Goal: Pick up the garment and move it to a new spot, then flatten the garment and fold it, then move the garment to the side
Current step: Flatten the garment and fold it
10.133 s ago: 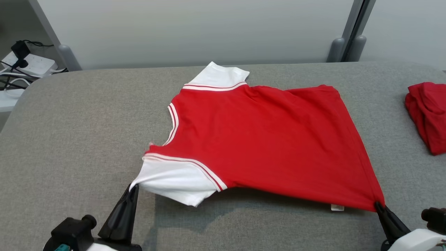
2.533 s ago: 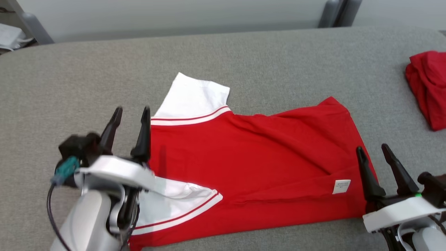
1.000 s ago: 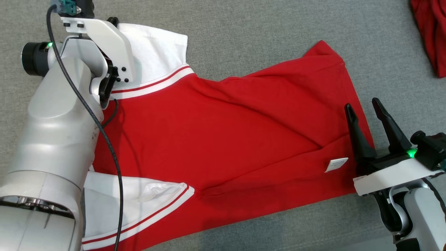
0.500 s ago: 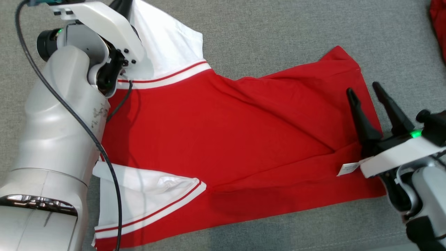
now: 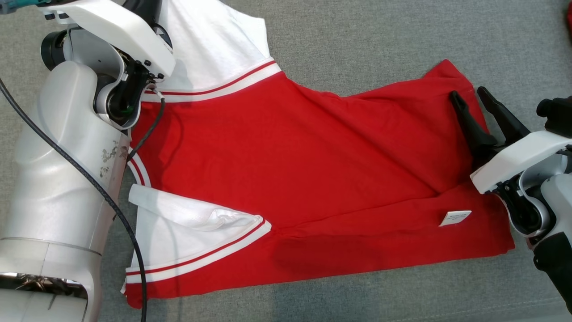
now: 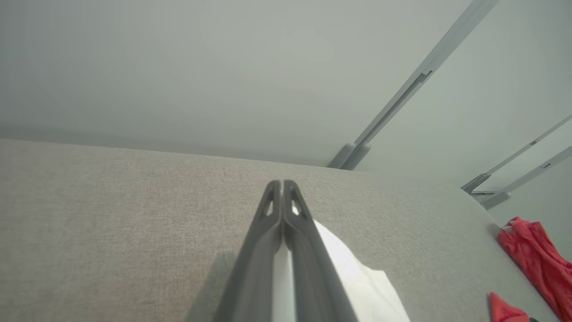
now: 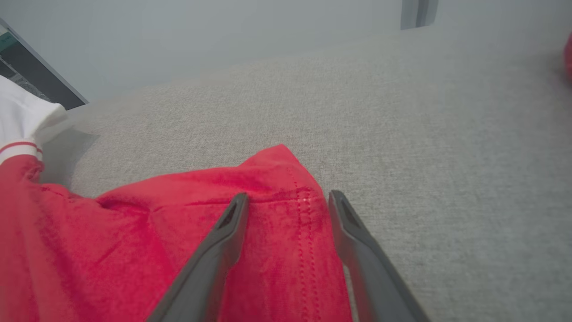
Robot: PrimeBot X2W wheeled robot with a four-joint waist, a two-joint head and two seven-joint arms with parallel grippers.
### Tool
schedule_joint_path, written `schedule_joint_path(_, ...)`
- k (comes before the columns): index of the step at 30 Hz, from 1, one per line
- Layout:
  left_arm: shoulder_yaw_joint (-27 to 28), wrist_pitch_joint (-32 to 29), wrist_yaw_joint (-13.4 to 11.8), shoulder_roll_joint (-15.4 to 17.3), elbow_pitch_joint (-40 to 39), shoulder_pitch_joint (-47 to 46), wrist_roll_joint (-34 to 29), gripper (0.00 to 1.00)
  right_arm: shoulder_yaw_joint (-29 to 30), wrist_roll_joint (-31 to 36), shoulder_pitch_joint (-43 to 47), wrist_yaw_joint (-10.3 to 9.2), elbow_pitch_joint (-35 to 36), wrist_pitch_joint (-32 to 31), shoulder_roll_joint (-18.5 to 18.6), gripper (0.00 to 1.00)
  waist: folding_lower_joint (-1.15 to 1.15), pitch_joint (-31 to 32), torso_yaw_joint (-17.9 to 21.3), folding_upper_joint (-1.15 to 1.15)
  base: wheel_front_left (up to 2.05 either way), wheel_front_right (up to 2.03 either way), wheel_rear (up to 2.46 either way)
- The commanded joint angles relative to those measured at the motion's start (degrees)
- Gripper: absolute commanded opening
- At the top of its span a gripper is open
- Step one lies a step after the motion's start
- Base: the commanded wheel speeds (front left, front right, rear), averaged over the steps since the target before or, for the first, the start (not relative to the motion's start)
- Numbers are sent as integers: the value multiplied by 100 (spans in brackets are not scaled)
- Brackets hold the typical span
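The garment (image 5: 313, 170), red with white sleeves, lies spread on the grey padded table (image 5: 357, 36). Its near white sleeve (image 5: 178, 241) is folded in over the red body. In the left wrist view my left gripper (image 6: 282, 183) is shut, with white cloth of the far sleeve (image 6: 353, 277) pinched between its fingers. That sleeve (image 5: 214, 40) is pulled up toward the arm at the head view's top left. My right gripper (image 5: 469, 95) is open and straddles the far right hem corner (image 7: 286, 179), one finger on the red cloth, the other over the table.
Another red cloth (image 6: 532, 255) lies farther right on the table. A small white label (image 5: 455, 218) sits on the garment near its right hem. A pale wall with a grey post (image 6: 353, 154) stands behind the table. My left forearm (image 5: 62, 179) covers the garment's left edge.
The head view has shifted. My left gripper has drawn the far sleeve up off the table. My right gripper has slid along the right hem to its far corner, its jaws now open.
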State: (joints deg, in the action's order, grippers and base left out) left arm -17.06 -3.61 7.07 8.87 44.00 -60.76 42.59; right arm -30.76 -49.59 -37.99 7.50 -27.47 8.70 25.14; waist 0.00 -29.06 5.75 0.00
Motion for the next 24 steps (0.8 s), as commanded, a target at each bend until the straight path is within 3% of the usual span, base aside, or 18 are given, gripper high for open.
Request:
schedule_joint_path(1, 101, -25, 40, 241, -226, -8, 55, 0, -98, -81, 10, -1, 16, 66, 115, 87, 0, -2, -9, 0, 0, 0, 0)
schedule_joint_path(5, 88, -118, -11, 308, -458, 120, 71, 0, -378, -279, -182, -1, -264, 116, 134, 30, 0, 3, -26, 0, 0, 0, 0)
schedule_joint_path(6, 87, -136, -23, 323, -513, 150, 76, 0, -442, -317, -227, -1, -317, 147, 141, 0, 0, 7, -27, 0, 0, 0, 0)
schedule_joint_path(14, 208, -23, -92, 520, -953, 393, 132, 0, -779, -425, -577, -1, -524, 485, 247, 0, 0, 78, 7, 0, 0, 0, 0)
schedule_joint_path(24, 398, 444, -55, 671, -1497, 463, 216, 0, -484, -322, -1174, -1, -604, 627, 313, 0, 0, 56, 16, 0, 0, 0, 0)
